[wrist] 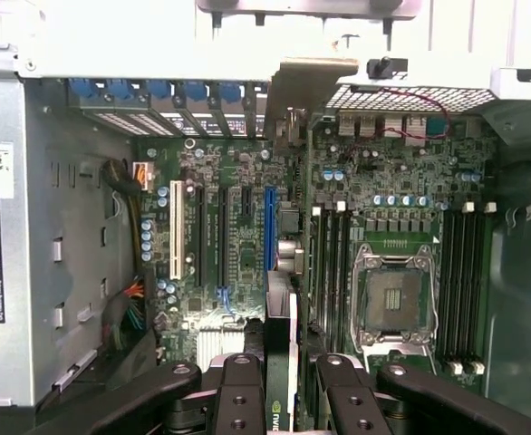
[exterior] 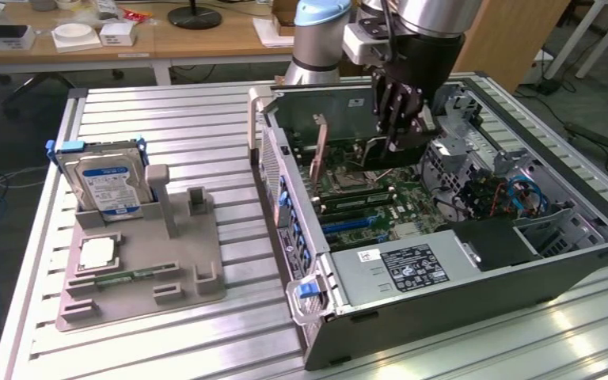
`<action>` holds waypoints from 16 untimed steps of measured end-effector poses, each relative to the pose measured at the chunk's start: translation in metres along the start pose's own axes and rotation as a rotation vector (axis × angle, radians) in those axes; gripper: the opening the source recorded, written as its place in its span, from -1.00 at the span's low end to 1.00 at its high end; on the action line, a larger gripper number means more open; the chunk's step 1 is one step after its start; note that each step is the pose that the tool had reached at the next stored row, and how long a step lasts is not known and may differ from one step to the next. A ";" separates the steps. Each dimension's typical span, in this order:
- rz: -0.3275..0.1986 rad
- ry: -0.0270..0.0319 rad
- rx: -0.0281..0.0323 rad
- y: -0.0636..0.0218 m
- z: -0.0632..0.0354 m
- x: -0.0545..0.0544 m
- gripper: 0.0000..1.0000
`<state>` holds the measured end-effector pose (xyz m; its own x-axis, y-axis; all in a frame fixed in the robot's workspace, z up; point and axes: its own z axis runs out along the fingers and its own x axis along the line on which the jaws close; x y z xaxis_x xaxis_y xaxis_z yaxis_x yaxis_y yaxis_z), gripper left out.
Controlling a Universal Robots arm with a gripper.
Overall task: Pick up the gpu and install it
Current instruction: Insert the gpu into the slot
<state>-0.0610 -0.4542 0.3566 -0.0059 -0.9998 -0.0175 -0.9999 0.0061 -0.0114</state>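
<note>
The gpu (wrist: 282, 317) is a thin dark card seen edge-on between my fingers (wrist: 240, 390). Its copper-coloured end bracket (wrist: 294, 91) reaches toward the slot openings in the case's rear wall. My gripper (wrist: 284, 373) is shut on the card. The card hangs over the motherboard (wrist: 238, 236), close beside the long blue slot (wrist: 268, 227). In the exterior view my gripper (exterior: 397, 146) is down inside the open computer case (exterior: 557, 261). There the gpu (exterior: 373, 157) stands on edge, with its bracket (exterior: 320, 146) on the exterior view's left.
On the exterior view's left a grey fixture (exterior: 146, 269) holds a silver hard drive (exterior: 108, 180), a square chip (exterior: 98, 252) and a green memory strip (exterior: 124, 277). Inside the case are the power supply (exterior: 404, 265), the bare processor socket (wrist: 392, 299) and memory sticks (wrist: 460, 281).
</note>
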 end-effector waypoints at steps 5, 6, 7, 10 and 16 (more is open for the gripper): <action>0.000 0.0001 0.0000 0.0007 0.0054 0.000 -0.47; 0.000 0.0000 0.0000 0.0007 0.0064 0.000 -0.47; 0.000 0.0000 0.0000 0.0008 0.0074 0.000 -0.47; 0.000 -0.0001 0.0000 0.0009 0.0111 0.000 -0.47; 0.000 0.0001 0.0000 0.0017 0.0174 0.001 -0.47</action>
<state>-0.0624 -0.4544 0.3391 -0.0060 -0.9998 -0.0174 -0.9999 0.0062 -0.0113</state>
